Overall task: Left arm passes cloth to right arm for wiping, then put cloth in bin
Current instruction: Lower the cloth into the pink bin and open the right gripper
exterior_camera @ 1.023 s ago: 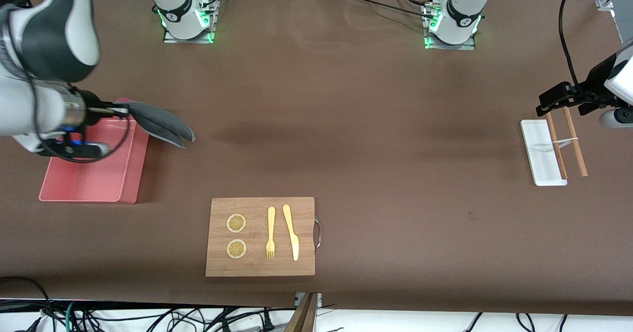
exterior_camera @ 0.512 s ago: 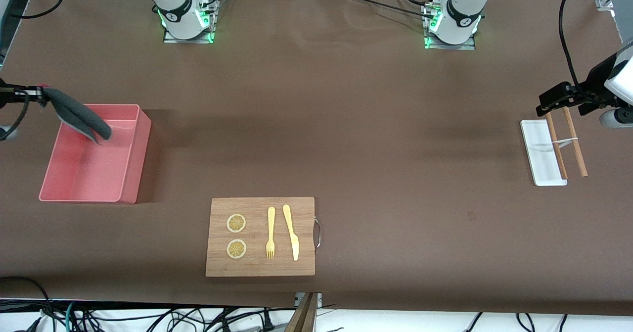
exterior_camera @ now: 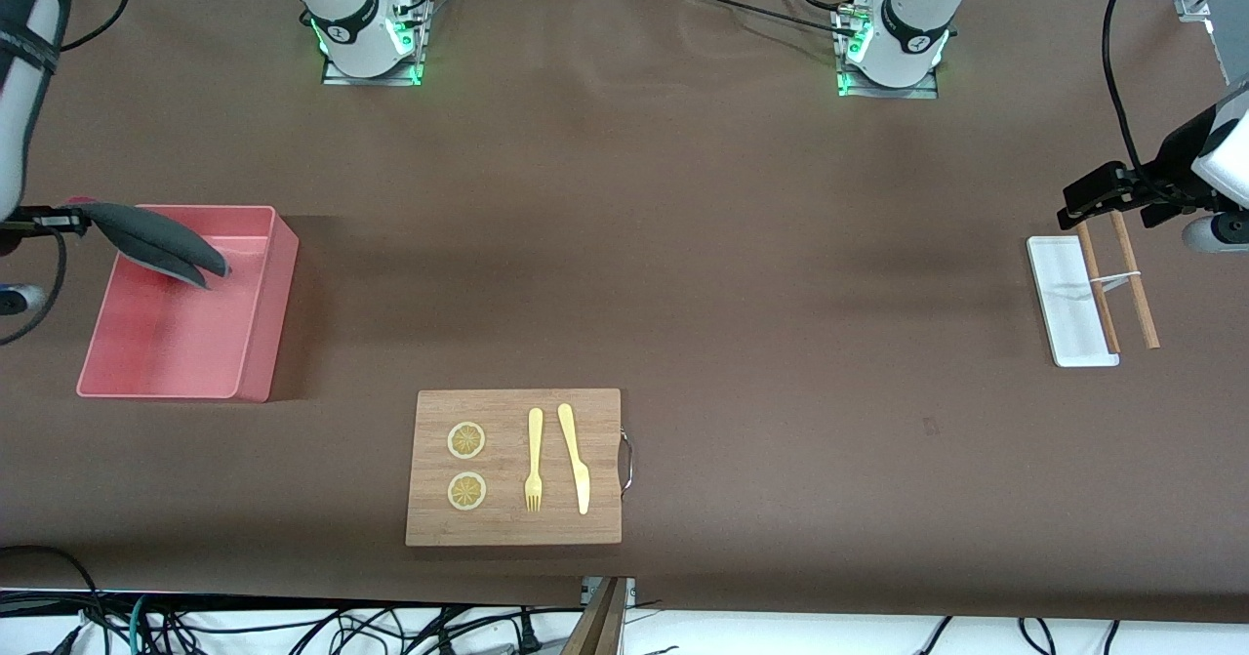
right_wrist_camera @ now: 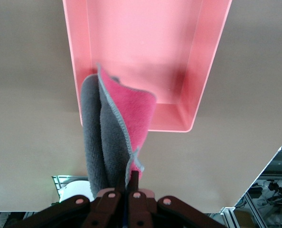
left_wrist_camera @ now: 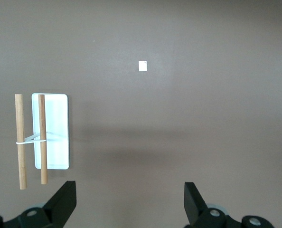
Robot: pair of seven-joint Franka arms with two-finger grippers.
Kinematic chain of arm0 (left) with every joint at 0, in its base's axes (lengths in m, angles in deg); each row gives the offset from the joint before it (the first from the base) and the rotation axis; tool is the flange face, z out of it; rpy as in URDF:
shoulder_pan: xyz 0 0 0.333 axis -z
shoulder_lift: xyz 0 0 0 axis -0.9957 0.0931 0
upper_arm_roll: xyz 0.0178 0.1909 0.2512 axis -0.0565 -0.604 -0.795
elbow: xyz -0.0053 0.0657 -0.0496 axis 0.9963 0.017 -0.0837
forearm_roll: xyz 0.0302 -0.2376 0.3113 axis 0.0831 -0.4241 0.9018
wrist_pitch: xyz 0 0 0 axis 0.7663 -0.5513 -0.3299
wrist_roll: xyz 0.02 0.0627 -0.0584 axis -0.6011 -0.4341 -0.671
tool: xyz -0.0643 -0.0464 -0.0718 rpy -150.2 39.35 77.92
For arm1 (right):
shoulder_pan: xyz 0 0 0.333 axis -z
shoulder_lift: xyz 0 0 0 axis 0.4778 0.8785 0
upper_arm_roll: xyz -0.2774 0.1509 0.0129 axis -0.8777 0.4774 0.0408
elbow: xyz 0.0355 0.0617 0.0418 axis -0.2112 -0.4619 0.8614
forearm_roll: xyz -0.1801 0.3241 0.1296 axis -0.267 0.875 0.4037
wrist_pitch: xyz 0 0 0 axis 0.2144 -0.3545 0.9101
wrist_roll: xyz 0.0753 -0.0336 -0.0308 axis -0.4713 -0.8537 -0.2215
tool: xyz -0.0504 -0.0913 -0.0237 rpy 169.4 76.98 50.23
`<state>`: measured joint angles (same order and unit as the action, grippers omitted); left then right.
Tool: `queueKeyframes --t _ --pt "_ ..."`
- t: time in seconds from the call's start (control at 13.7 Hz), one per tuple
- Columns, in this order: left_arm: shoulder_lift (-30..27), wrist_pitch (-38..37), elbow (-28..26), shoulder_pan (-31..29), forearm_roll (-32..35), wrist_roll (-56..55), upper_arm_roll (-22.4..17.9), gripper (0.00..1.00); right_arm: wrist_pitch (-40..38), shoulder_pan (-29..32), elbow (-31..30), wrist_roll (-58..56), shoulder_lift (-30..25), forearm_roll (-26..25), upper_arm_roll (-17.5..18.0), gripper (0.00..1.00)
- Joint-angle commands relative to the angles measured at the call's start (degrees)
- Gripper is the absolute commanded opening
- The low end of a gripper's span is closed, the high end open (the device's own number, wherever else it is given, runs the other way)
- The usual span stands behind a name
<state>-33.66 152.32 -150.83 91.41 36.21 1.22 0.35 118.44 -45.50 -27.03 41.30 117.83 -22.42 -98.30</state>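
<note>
We judge the binning step in hand: our right gripper (right_wrist_camera: 130,189), clamped on the cloth (exterior_camera: 156,243), hangs it over the bin (exterior_camera: 256,343) and next must release, while the left gripper (left_wrist_camera: 130,202) waits wide near the tray (exterior_camera: 1059,294).

The front camera sat high across the bench (exterior_camera: 683,245), facing both arm bases along the top of its picture and taking in nearly the whole brown surface at a distance. The left wrist camera looked straight down from well above the bench, its own fingers (left_wrist_camera: 62,204) framing the lower edge; it shared with the front view the white tray (left_wrist_camera: 58,130) and the two wooden sticks (left_wrist_camera: 20,141) at the left arm's end. The right wrist camera also pointed downward, much closer to its subject, past its fingers (right_wrist_camera: 131,190) and the cloth (right_wrist_camera: 115,137); it shared the bin (right_wrist_camera: 141,42) with the front view.
</note>
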Motion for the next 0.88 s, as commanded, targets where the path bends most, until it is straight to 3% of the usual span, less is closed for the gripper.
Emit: queueKeyframes --t 0.0,0.8 --pt "0.7 -1.2 1.6 -0.2 1.0 0.0 0.2 1.0 2.2 1.0 -1.7 -2.1 1.1 -1.1 0.2 0.0" --pt "0.8 -1.2 1.6 -0.2 1.0 0.0 0.2 1.0 19.3 1.1 -14.0 -2.4 6.6 1.4 0.6 0.0"
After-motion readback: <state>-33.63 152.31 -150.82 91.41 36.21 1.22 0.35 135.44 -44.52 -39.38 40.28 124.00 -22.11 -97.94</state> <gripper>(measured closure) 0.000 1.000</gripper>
